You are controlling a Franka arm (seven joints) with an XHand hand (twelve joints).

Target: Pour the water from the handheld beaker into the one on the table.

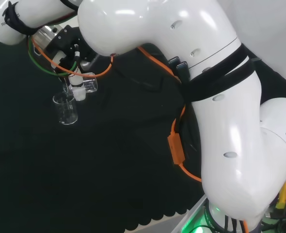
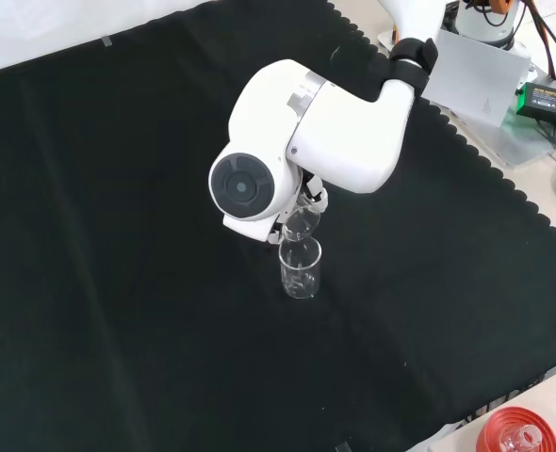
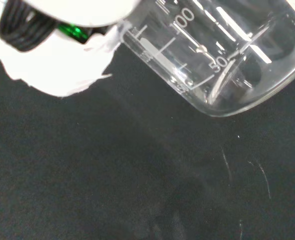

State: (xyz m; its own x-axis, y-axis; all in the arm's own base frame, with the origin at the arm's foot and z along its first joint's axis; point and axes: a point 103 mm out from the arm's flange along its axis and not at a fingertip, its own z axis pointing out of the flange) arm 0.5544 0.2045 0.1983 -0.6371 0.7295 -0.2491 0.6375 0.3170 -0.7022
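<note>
I'm seeing bare black cloth [image 2: 118,282] lying all around the standing beaker [image 2: 300,268]; the tilted beaker [image 2: 302,224] is crowding it from above.

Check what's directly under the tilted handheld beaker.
The table beaker stands upright on the black cloth right below the handheld beaker, which the hand tips over it. Whether water is inside either is unclear; the arm link hides the hand.

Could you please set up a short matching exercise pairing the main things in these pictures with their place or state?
Things:
1. held beaker
2. standing beaker
3. hand
4. red ribbed ring

States:
A. upright on the black cloth
B. at the front view's bottom right corner, off the cloth
C. tipped on its side above another vessel
D. closed around a glass vessel

Pairs: 1-C, 2-A, 3-D, 4-B
</note>
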